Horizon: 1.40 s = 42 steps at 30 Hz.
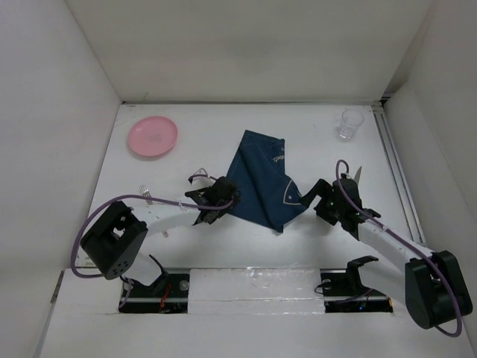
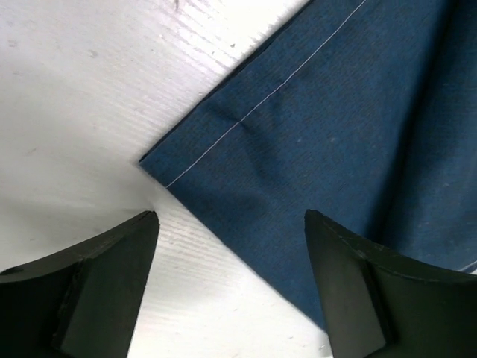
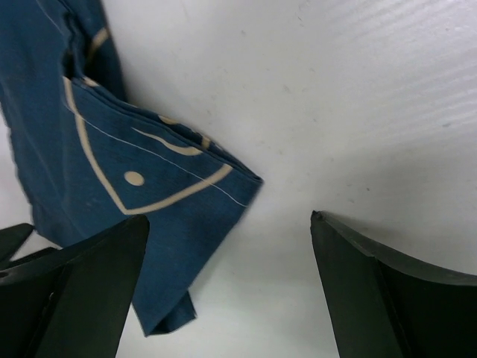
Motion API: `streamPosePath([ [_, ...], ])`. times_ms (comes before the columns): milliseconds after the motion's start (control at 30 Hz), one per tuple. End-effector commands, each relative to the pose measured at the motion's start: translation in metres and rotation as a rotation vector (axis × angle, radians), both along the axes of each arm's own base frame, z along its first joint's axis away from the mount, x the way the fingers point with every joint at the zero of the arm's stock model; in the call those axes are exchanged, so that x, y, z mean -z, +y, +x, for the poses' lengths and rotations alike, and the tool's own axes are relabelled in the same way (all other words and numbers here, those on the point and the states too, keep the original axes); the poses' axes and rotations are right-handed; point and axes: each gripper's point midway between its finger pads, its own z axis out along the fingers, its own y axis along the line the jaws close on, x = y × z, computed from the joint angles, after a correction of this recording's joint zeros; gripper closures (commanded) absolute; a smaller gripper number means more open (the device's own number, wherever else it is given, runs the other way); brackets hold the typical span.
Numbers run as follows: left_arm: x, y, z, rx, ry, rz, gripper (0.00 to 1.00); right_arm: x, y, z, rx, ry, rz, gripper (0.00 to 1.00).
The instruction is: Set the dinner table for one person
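Note:
The white dinner table carries a crumpled, partly folded dark-blue placemat at its middle. My left gripper is open at the placemat's left corner, which lies flat between the jaws in the left wrist view. My right gripper is open at the placemat's right folded corner, with the corner between the jaws. A pink plate lies at the far left. A clear cup stands at the far right. A fork lies under the left arm.
White walls enclose the table on three sides. A metal utensil lies just behind the right wrist. The arm bases sit on a rail at the near edge.

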Motion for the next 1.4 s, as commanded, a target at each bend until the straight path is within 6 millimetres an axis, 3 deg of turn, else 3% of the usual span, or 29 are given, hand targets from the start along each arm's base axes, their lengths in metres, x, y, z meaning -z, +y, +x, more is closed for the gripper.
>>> streamPosePath([
  [0,0.038,0.013,-0.025,-0.019,0.135,0.057,0.26,-0.009,0.002,0.009,0.033,-0.065,0.054,0.04],
  [167,0.049,0.013,-0.024,-0.029,0.175,0.095,0.44,-0.003,0.002,0.009,0.053,-0.053,0.06,0.08],
  [267,0.055,0.016,-0.028,-0.038,0.195,0.111,0.63,-0.005,0.002,0.011,0.053,-0.061,0.063,0.15],
  [300,0.055,0.016,-0.028,-0.038,0.195,0.111,0.63,-0.005,0.003,0.01,0.046,-0.06,0.068,0.15],
  [500,0.063,0.024,-0.035,-0.046,0.212,0.124,0.99,-0.005,0.007,0.01,0.031,-0.066,0.083,0.21],
  [700,0.053,0.023,-0.032,-0.049,0.181,0.103,1.0,-0.007,0.007,0.005,0.05,-0.076,0.114,0.18],
  [933,0.049,0.021,-0.03,-0.04,0.161,0.087,1.0,0.002,0.003,0.005,0.075,-0.071,0.104,0.4],
  [1200,0.044,0.018,-0.03,-0.028,0.148,0.066,1.0,0.023,0.008,0.01,0.061,-0.024,0.104,0.55],
  [1300,0.04,0.016,-0.028,-0.018,0.134,0.057,1.0,0.027,0.01,0.01,0.053,-0.012,0.108,0.73],
  [1367,0.043,0.019,-0.03,-0.018,0.14,0.064,1.0,0.03,0.009,0.009,0.054,-0.002,0.105,1.0],
])
